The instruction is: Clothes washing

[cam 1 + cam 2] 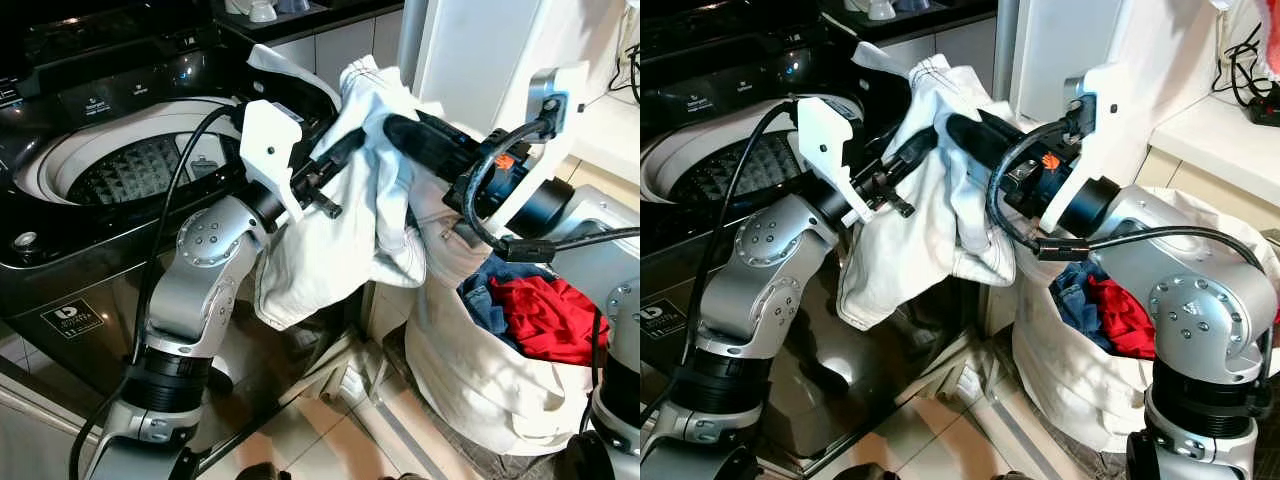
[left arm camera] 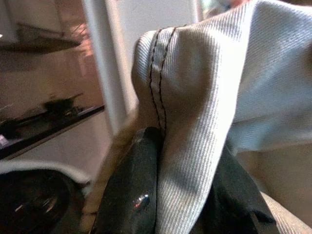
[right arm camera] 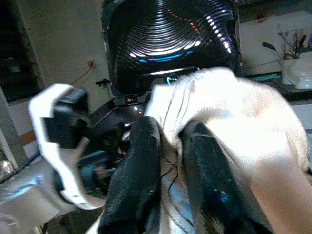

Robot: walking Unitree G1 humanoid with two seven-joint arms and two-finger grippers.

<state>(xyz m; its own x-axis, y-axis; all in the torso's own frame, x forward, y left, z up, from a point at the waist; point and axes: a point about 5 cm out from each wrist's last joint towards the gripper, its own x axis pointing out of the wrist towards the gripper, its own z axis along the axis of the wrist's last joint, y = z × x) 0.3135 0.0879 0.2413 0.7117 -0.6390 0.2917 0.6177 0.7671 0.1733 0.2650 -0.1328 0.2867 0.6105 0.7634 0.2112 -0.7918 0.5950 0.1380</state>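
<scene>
A white garment [image 1: 340, 210] with dark stitching hangs in the air between the washing machine and the laundry bag. Both grippers hold it up. My left gripper [image 1: 352, 142] is shut on its upper edge; cloth [image 2: 195, 146] runs between the black fingers [image 2: 131, 195] in the left wrist view. My right gripper [image 1: 392, 128] comes in from the right and is shut on the same garment [image 3: 224, 126], close to the left one. The top-loading washer [image 1: 60, 240] stands on the left with its lid up and its drum [image 1: 130, 170] open.
A white laundry bag [image 1: 480, 380] on the floor at the right holds red [image 1: 545, 315] and blue clothes [image 1: 490, 300]. A white appliance [image 1: 480, 60] stands behind it. A counter [image 1: 300, 20] with cups runs along the back. Tiled floor [image 1: 400, 430] lies below.
</scene>
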